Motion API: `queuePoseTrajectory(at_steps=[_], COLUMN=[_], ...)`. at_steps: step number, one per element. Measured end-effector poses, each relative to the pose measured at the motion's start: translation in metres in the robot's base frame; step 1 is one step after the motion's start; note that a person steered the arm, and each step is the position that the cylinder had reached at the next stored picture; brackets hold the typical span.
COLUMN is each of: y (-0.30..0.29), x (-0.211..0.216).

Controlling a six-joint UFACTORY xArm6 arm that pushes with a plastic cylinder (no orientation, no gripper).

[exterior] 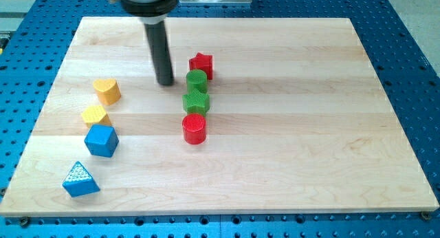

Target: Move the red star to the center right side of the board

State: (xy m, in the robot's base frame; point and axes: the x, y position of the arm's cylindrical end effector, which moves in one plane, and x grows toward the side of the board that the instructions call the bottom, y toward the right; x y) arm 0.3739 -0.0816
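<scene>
The red star [201, 65] sits on the wooden board [309, 128] a little left of the middle, toward the view's top. My tip [165, 82] rests on the board to the left of the star and slightly below it, apart from it by a small gap. A green cylinder [196, 81] touches the star's lower edge. A second green block [196, 102] and a red cylinder [194, 128] follow in a column below it.
On the view's left stand a yellow heart [106, 91], a yellow block [95, 115], a blue block [102, 140] and a blue triangle [80, 180]. A blue perforated table [412, 73] surrounds the board.
</scene>
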Motion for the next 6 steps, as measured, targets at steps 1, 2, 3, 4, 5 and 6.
queuePoseTrajectory(at_steps=[1,2,3,4,5,6], y=[0.023,0.060,0.144,0.162,0.200,0.248], x=[-0.027,-0.031,0.010,0.029,0.015,0.021])
